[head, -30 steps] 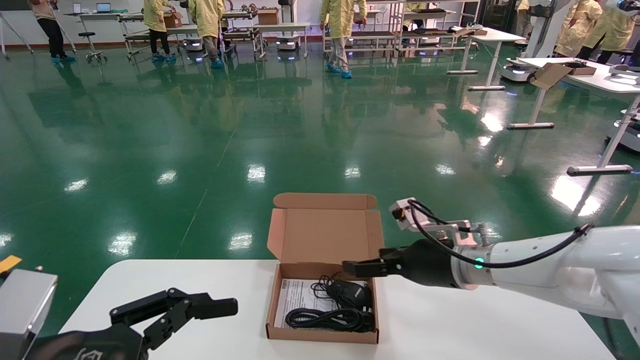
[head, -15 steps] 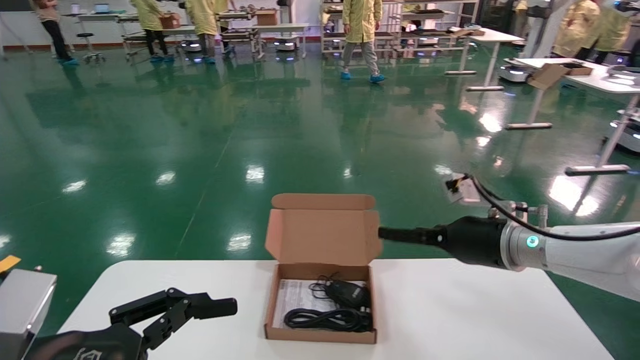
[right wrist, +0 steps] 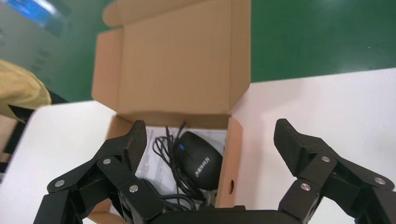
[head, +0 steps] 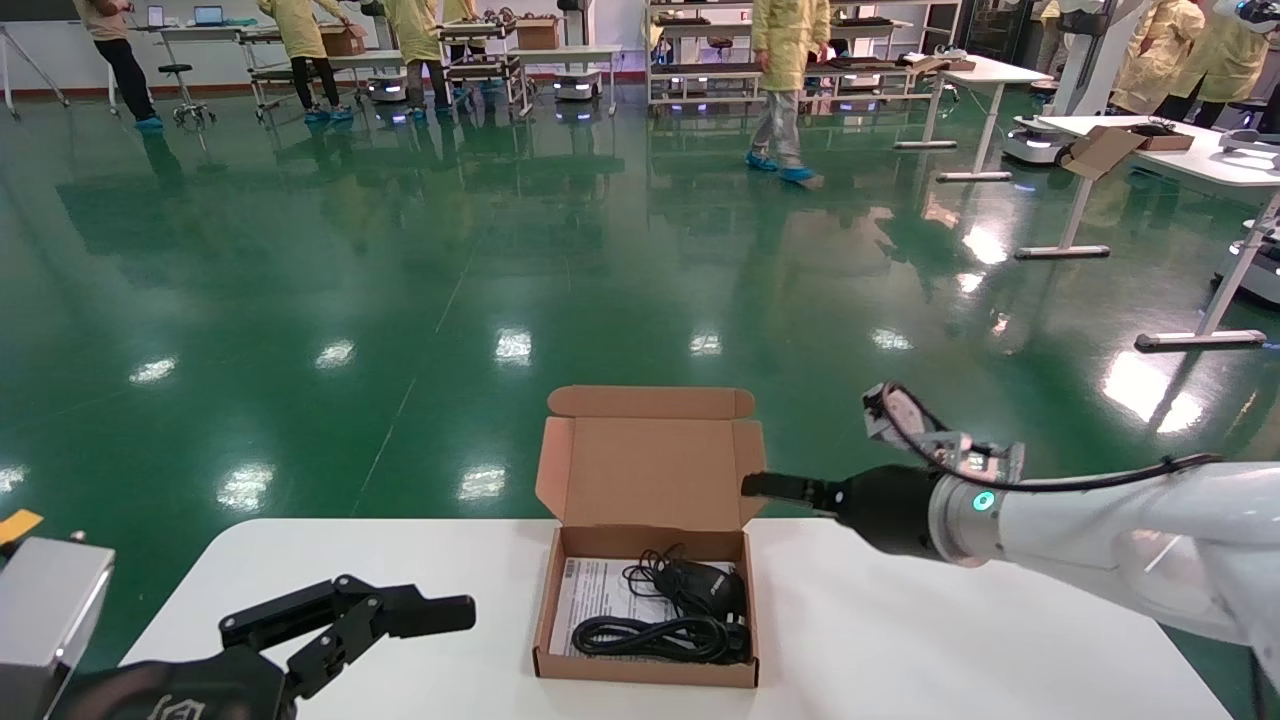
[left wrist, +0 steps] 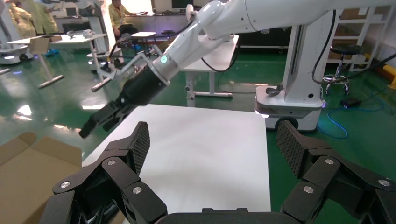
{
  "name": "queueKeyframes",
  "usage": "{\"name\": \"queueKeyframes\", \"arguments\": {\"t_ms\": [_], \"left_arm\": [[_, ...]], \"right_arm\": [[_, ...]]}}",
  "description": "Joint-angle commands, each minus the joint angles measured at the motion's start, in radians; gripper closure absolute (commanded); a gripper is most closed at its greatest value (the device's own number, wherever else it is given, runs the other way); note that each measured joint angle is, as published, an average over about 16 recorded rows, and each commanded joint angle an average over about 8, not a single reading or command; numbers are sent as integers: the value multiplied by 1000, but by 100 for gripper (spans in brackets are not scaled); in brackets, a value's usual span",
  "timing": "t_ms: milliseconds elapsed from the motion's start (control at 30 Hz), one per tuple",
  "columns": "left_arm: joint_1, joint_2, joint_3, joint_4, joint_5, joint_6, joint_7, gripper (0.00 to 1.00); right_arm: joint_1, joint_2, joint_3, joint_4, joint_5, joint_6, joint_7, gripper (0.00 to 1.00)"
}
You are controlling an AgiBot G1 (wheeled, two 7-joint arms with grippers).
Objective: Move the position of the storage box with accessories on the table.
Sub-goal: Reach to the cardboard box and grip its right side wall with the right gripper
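The brown cardboard storage box (head: 646, 668) sits at the middle of the white table (head: 900, 640) with its lid standing open. Inside lie a black mouse (head: 705, 585), a coiled black cable (head: 660, 638) and a white printed sheet (head: 598, 592). My right gripper (head: 760, 487) is open and hovers at the lid's right flap, above the box's right wall. In the right wrist view its jaws (right wrist: 211, 128) straddle that wall, with the mouse (right wrist: 198, 161) below. My left gripper (head: 400, 615) is open and empty at the table's front left, apart from the box.
The table's far edge runs just behind the box, with green floor beyond. Other white tables (head: 1190, 160) stand far right, one bearing another cardboard box (head: 1100, 150). People in yellow coats (head: 785, 60) walk at the back. A robot base (left wrist: 299, 102) shows in the left wrist view.
My right gripper rose from over the box's back right corner and drew back to the right, then came down a little to the lid's right flap. The box and left arm stayed put.
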Motion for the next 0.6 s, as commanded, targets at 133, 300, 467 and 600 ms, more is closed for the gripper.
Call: {"name": "queueKeyframes", "arguments": {"t_ms": [133, 300, 467, 600], "left_arm": [[0, 0, 0, 0, 0, 0, 0, 0], [0, 0, 0, 0, 0, 0, 0, 0], [0, 0, 0, 0, 0, 0, 0, 0], [0, 0, 0, 0, 0, 0, 0, 0]], "right_arm": [[-49, -6, -23, 79, -60, 17, 83, 0], [-95, -4, -54, 154, -109, 32, 166, 0], [-132, -1, -81, 208, -139, 52, 233, 0], [-155, 1, -97, 239, -151, 65, 276, 0]]}}
